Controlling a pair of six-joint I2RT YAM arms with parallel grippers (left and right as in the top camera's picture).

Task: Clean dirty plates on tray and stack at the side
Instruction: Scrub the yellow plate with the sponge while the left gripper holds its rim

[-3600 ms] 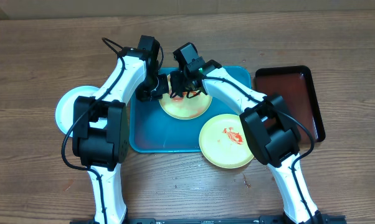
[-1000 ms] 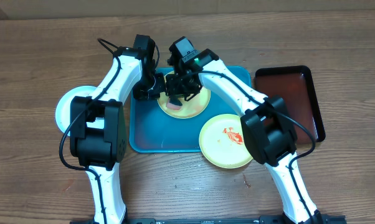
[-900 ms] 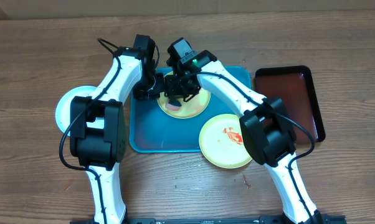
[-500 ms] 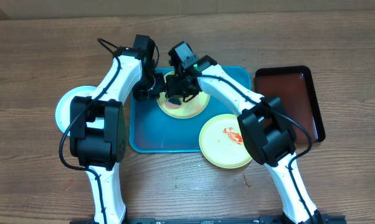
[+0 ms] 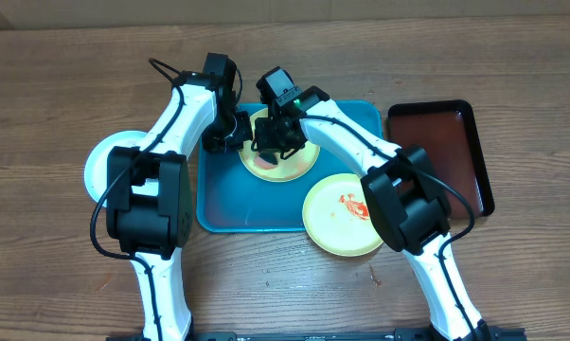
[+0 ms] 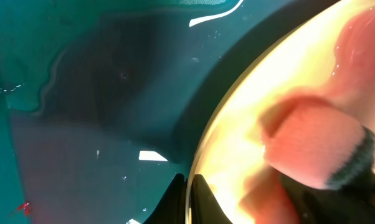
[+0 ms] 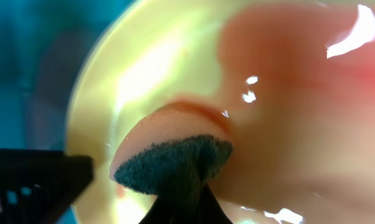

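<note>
A pale yellow-green plate [image 5: 285, 163] lies in the turquoise tray [image 5: 230, 204]. My left gripper [image 5: 236, 134] is shut on that plate's left rim [image 6: 203, 149]; the rim sits between the two black fingers [image 6: 189, 202]. My right gripper [image 5: 272, 140] is shut on a sponge [image 7: 169, 152], pink with a dark green pad, pressed onto the plate's wet, pink-smeared face [image 7: 287, 124]. The sponge also shows in the left wrist view [image 6: 318, 149]. A second yellow-green plate [image 5: 342, 214] with a red sauce smear overlaps the tray's right front corner. A white plate [image 5: 100, 161] lies on the table left of the tray.
A dark brown-red tray [image 5: 446, 152] lies at the right of the turquoise tray. A small red speck [image 6: 22, 207] lies on the turquoise tray floor near the left fingers. Wooden table [image 5: 58, 76] surrounds everything.
The right gripper with the sponge has shifted toward the front across the plate over the frames. The left gripper holds the same rim and has hardly moved.
</note>
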